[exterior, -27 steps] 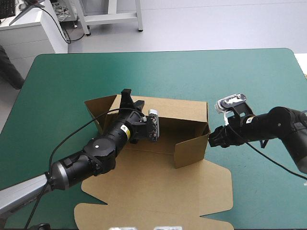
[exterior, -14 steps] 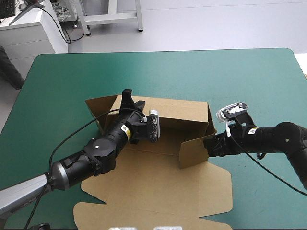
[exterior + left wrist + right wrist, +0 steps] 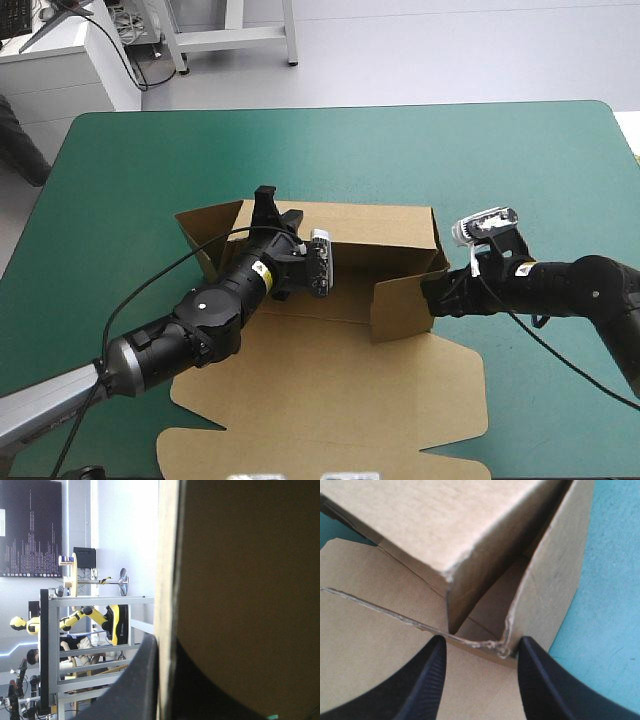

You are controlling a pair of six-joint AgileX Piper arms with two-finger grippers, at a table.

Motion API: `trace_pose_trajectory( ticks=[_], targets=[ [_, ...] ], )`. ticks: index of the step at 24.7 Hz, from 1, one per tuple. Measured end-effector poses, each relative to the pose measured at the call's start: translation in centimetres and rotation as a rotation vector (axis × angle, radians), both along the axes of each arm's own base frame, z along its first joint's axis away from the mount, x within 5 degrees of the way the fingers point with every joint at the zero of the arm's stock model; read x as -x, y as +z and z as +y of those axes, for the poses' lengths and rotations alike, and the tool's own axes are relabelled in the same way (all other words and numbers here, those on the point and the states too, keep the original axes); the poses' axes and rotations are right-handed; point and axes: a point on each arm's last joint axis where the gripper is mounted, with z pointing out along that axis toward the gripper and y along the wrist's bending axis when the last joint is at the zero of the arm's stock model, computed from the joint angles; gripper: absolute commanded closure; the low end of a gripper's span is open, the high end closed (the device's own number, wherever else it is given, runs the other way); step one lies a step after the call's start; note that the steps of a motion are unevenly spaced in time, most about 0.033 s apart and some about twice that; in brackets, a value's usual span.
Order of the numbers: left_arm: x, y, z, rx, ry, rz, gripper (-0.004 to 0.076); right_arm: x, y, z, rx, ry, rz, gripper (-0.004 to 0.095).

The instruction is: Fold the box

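My left gripper [image 3: 264,203] is pinched tight on the back wall of the brown box [image 3: 385,232]. It has one black finger [image 3: 135,680] on each side of the board. My right gripper [image 3: 480,677] has its fingers wide apart, and the corner of the box's right end wall sits just past the tips. The box is in the middle of the teal-green table [image 3: 480,150], with its lid [image 3: 330,400] lying flat toward the near edge.

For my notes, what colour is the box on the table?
The box is plain brown, best seen in the high view.
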Motion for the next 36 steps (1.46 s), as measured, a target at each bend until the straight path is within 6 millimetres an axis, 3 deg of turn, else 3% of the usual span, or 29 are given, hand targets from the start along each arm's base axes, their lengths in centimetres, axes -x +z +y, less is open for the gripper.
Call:
trace_pose_trajectory(
  ticks=[4,9,18,23,29,36],
  targets=[
    [-0.1,0.1,0.0,-0.009,-0.002,-0.019,0.0732,0.2,0.0,1.8,0.068,0.030,-0.074,0.0495],
    [-0.1,0.1,0.2,-0.013,0.013,-0.022,0.0732,0.5,-0.2,2.9,0.119,-0.058,-0.073,0.0495],
    [-0.2,0.0,0.4,0.003,0.042,-0.013,0.0732,-1.3,-2.2,5.8,0.119,-0.069,-0.062,0.0520],
    [-0.2,0.0,0.5,0.000,0.057,-0.013,0.0732,-1.4,-2.2,6.1,0.112,-0.071,-0.088,0.0512],
    [-0.3,0.0,0.6,0.001,0.068,-0.013,0.0732,-1.9,-2.3,6.2,0.104,-0.075,-0.132,0.0391],
    [-0.2,0.0,0.5,0.007,0.056,-0.010,0.0732,-2.9,-2.5,6.9,0.082,-0.081,-0.189,0.0399]
  ],
)
